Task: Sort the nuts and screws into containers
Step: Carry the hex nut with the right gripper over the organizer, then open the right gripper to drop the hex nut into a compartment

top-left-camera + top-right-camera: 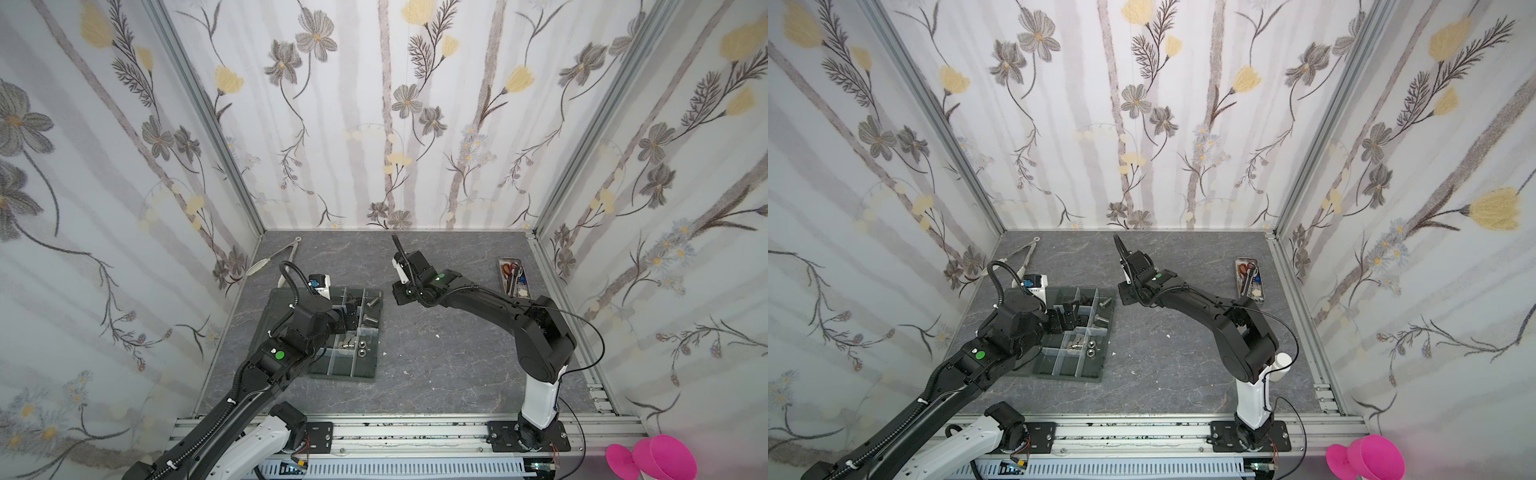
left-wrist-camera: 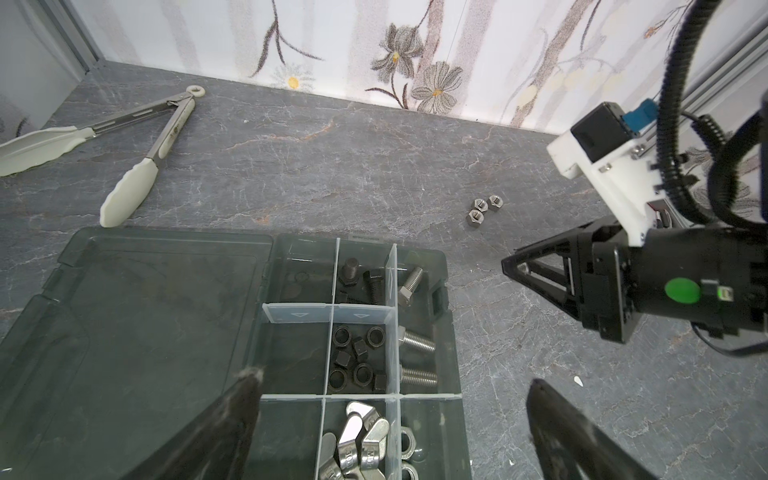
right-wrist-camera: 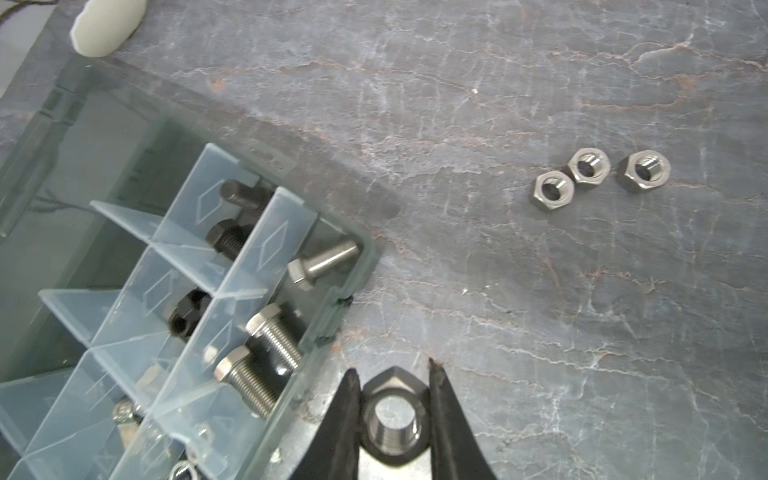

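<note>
This is a robot test booth in a lab: a left arm point(image 1: 249, 386) and a right arm point(image 1: 490, 303) are bolted to an aluminium rail point(image 1: 415, 432) along the front edge of a grey stone-look table point(image 1: 436, 365), walled on three sides by flowered wallpaper panels point(image 1: 374, 104) in metal posts point(image 1: 198, 97). A parts box point(image 1: 345, 378), kitchen tongs point(image 1: 259, 266) and a tray of scissors point(image 1: 511, 259) lie on it.

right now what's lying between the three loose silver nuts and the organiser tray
Nothing: from the nuts to the tray is bare tabletop, clear in the right wrist view.
</note>
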Tool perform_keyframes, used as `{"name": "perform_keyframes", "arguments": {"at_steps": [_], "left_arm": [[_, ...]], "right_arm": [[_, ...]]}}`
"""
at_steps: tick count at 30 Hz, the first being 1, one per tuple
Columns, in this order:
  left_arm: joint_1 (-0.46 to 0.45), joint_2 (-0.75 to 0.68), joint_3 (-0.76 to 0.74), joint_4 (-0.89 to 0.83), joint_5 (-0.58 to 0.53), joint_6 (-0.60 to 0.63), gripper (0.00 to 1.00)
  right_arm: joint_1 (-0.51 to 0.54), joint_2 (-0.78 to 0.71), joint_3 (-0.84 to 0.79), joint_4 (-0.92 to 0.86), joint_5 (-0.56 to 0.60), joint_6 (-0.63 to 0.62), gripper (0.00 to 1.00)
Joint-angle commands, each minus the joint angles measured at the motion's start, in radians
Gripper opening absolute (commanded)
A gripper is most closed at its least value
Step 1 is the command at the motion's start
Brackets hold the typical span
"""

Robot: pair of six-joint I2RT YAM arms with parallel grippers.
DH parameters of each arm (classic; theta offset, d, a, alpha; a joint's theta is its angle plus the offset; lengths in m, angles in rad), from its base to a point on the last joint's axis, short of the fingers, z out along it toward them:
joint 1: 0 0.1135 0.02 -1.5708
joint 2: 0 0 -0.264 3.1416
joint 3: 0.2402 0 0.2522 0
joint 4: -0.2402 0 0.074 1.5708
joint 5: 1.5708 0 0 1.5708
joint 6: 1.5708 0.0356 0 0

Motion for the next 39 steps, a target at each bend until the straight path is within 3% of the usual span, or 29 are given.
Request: {"name": "perform_keyframes", "arguments": {"at_steps": [1, 12, 27, 35, 39], "left_arm": [[0.002, -0.006, -0.002, 0.027, -0.028, -0.008, 1.00], [0.003, -0.017, -0.003, 0.025, -0.047, -0.008, 1.00], [0.009, -0.025, -0.003, 0.023, -0.057, -0.008, 1.00], [0.009, -0.023, -0.002, 0.023, -0.044, -0.010, 1.00], [0.008, -0.006, 0.004, 0.026, -0.031, -0.016, 1.00]], "right_arm": [[0.035, -0.038, -0.029, 0.047, -0.027, 0.021, 0.16], [0.185, -0.074, -0.123, 0.108, -0.044, 0.072, 0.17], [0.257, 0.010, -0.148, 0.184, -0.117, 0.128, 0.21], [0.259, 0.005, -0.148, 0.180, -0.113, 0.124, 0.43], [0.256, -0.009, -0.148, 0.172, -0.104, 0.114, 0.49]]}}
